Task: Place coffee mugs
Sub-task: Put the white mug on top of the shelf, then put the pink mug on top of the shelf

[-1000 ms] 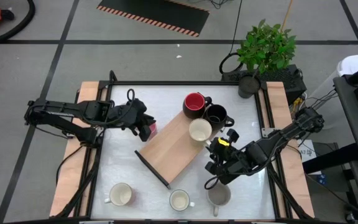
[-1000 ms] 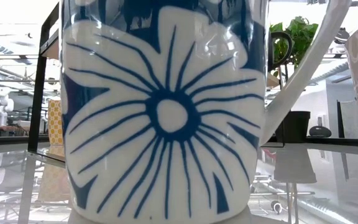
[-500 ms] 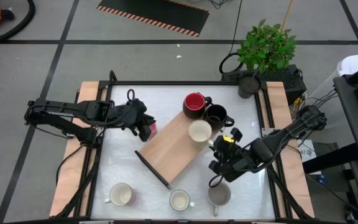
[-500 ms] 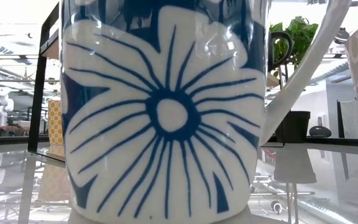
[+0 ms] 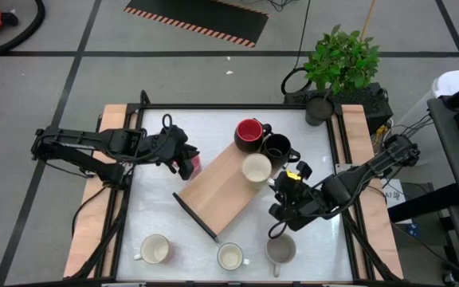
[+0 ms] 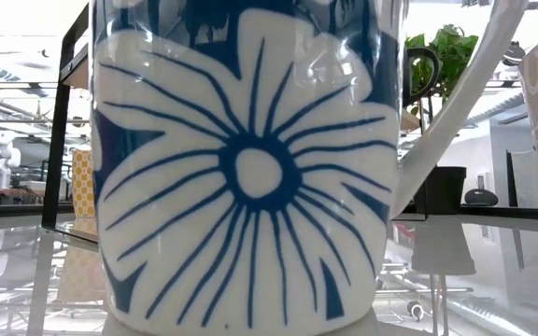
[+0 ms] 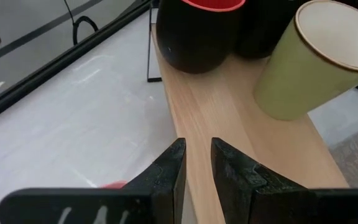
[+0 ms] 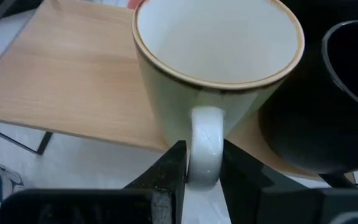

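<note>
A: What's on the far left of the worktop (image 5: 158,207)?

B: The left hand (image 5: 188,164), just off the board's (image 5: 217,190) left corner. Its fingers (image 7: 166,174) are nearly closed, a thin gap between them, nothing held.

A: And on the board?

B: Three mugs at its far end: the red mug (image 5: 249,133), the black mug (image 5: 278,147) touching it, and the cream mug (image 5: 256,168) overhanging the board's right edge.

A: The right hand?

B: The right hand (image 5: 281,194) sits just right of the board, fingers (image 8: 166,171) clamped on the cream mug's handle (image 8: 205,146).

A: Anything nearer us?

B: Past the board's near end, three mugs in a row: white mug (image 5: 155,249), flower mug (image 5: 230,257), grey mug (image 5: 280,249). The plant (image 5: 339,62) stands beyond the worktop's far right corner.
</note>
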Robot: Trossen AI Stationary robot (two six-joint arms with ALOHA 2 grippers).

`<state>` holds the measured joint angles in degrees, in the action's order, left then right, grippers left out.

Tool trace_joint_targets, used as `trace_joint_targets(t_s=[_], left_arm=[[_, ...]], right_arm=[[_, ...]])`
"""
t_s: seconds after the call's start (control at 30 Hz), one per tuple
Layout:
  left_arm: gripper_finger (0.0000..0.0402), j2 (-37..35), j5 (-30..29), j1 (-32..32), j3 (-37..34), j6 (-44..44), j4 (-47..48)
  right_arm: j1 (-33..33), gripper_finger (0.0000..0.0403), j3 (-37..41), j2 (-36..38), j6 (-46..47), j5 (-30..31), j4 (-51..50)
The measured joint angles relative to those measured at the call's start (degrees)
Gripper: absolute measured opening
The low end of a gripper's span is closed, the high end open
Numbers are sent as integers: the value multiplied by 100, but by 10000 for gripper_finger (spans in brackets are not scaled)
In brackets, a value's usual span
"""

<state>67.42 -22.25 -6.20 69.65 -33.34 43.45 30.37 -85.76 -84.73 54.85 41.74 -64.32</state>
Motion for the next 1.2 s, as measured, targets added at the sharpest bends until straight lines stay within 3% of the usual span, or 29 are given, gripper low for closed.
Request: trace_joint_targets(t_s=[0.3, 0.57, 0.67, 1.03, 1.2], left_arm=[[78, 0, -1, 0, 0, -20, -8], [78, 0, -30, 0, 0, 8, -7], [78, 0, -26, 0, 0, 94, -4], [78, 0, 935, 387, 0, 541, 194], [78, 0, 1120, 567, 0, 484, 899]], right_arm=[[-37, 86, 0, 0, -9, 122, -164], [-33, 156, -2, 16, 129, 159, -170], [-35, 181, -1, 136, 126, -88, -153], [-31, 205, -2, 971, 150, -468, -148], [-28, 204, -2, 1371, 103, -621, -59]])
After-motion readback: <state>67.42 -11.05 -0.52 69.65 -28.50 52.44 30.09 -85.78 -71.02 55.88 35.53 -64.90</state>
